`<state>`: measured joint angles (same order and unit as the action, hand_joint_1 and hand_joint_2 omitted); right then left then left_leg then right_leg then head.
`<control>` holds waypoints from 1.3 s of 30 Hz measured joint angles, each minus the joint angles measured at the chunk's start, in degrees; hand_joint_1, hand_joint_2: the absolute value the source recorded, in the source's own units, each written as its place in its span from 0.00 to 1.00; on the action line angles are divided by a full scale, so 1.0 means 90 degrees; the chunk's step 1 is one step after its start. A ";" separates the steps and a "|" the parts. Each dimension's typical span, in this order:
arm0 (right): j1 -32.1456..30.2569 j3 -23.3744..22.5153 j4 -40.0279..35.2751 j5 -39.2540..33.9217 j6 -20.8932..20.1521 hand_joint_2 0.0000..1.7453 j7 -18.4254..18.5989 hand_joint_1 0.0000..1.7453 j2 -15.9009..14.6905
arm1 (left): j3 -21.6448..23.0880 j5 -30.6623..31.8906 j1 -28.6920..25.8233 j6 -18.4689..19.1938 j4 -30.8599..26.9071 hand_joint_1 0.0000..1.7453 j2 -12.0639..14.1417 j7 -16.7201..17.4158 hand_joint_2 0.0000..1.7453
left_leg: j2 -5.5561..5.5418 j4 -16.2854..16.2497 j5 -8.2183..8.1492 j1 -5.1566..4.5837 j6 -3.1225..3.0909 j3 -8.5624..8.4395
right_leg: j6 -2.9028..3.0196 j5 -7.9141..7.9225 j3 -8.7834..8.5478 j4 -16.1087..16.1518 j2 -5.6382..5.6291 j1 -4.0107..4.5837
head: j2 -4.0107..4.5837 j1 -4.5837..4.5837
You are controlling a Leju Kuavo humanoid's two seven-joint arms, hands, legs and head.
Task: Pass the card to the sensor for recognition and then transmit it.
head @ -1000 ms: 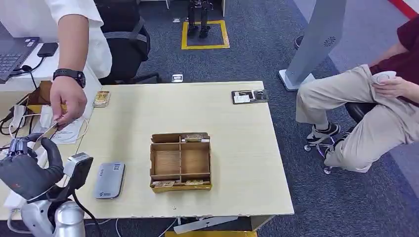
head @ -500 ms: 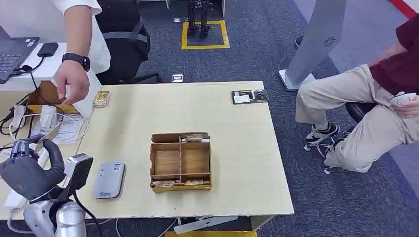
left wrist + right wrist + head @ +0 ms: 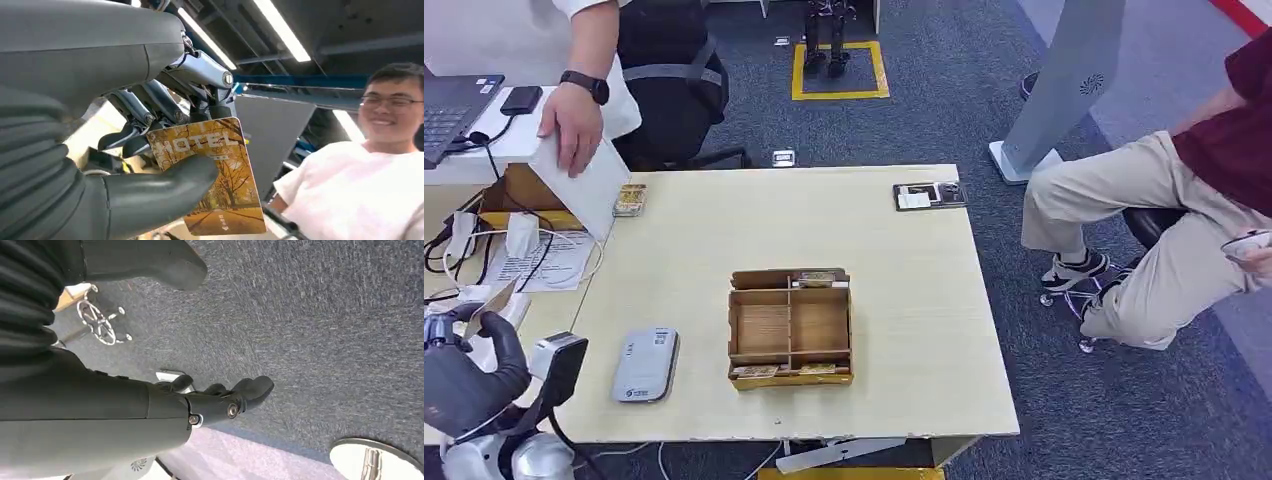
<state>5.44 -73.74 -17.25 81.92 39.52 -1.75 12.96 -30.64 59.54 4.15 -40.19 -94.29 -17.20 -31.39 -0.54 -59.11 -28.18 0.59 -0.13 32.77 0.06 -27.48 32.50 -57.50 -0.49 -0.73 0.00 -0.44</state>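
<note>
Carpet (image 3: 944,120) surrounds the wooden table (image 3: 904,300); left hand (image 3: 464,365) pinches the card (image 3: 212,175), right hand (image 3: 220,400) released.

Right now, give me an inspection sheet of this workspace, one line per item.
Surface: pale wooden table, flat.
Job's things: hotel card pinched in the left hand; grey sensor flat near the table's front left.
Clutter: divided wooden box mid-table; dark tray at the far right corner; small card stack at the far left corner.
Hands: left hand grips the card; right hand holds nothing, fingers open, over carpet.
Cables: white cables over papers on the side desk.
Surroundings: a person's hand on a white panel, a seated person to the right.
</note>
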 joint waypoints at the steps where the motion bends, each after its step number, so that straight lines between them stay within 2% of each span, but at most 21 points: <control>1: -0.0006 -0.0007 0.0000 0.0000 0.0000 1.00 0.0000 0.00 0.0000 | -0.0062 -0.0005 -0.0024 0.0000 0.0002 1.00 0.0000 -0.0012 1.00 | 0.0000 0.0000 0.0000 0.0000 0.0000 0.0000 | 0.0000 0.0000 0.0000 0.0000 0.0001 0.0000 | 0.0000 0.0000; 9: -0.0020 -0.0066 -0.0007 -0.0095 0.0000 1.00 0.0000 0.00 0.0000 | -0.0382 0.0296 -0.0383 0.0000 0.0163 1.00 -0.0002 -0.0051 1.00 | -0.0001 0.0000 -0.0001 -0.0001 -0.0001 0.0001 | -0.0001 -0.0001 0.0000 0.0000 0.0002 -0.0001 | 0.0000 0.0000; 15: -0.0024 -0.0175 -0.0010 -0.0102 0.0000 1.00 0.0000 0.00 0.0000 | -0.0363 0.0201 -0.0716 0.0000 0.0282 1.00 -0.0015 -0.0400 1.00 | 0.0000 0.0000 -0.0001 -0.0001 0.0000 -0.0001 | -0.0001 -0.0001 0.0002 0.0000 0.0000 -0.0001 | 0.0000 0.0002; 25: -0.0025 -0.0197 -0.0010 -0.0102 0.0000 1.00 0.0000 0.00 0.0000 | -0.0302 0.0109 -0.0869 0.0000 0.0393 1.00 -0.0032 -0.0559 1.00 | 0.0000 0.0000 -0.0001 0.0000 0.0000 -0.0002 | -0.0001 -0.0001 0.0001 0.0000 0.0001 0.0000 | 0.0000 0.0000; 28: -0.0025 -0.0204 -0.0010 -0.0102 0.0000 1.00 -0.0019 0.00 0.0000 | -0.0161 -0.0005 -0.0955 0.0000 0.0457 1.00 -0.0036 -0.0889 1.00 | 0.0000 0.0000 -0.0001 -0.0001 0.0000 -0.0002 | -0.0001 -0.0001 0.0001 0.0000 0.0001 -0.0001 | 0.0000 0.0000; 39: -0.0017 -0.0386 -0.0007 -0.0024 -0.0002 1.00 -0.0129 0.00 0.0002 | 0.0643 0.0204 -0.1312 0.0000 0.0792 1.00 -0.0066 -0.0971 1.00 | -0.0001 0.0000 -0.0002 -0.0002 -0.0001 -0.0002 | -0.0002 -0.0001 0.0001 0.0001 0.0002 -0.0002 | 0.0000 0.0000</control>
<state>5.28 -77.22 -17.31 81.70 39.50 -2.91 12.98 -24.85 61.38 -7.65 -40.20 -87.16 -17.79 -40.13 -0.55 -59.12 -28.19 0.58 -0.13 32.75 0.04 -27.49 32.51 -57.50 -0.47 -0.75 0.00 -0.44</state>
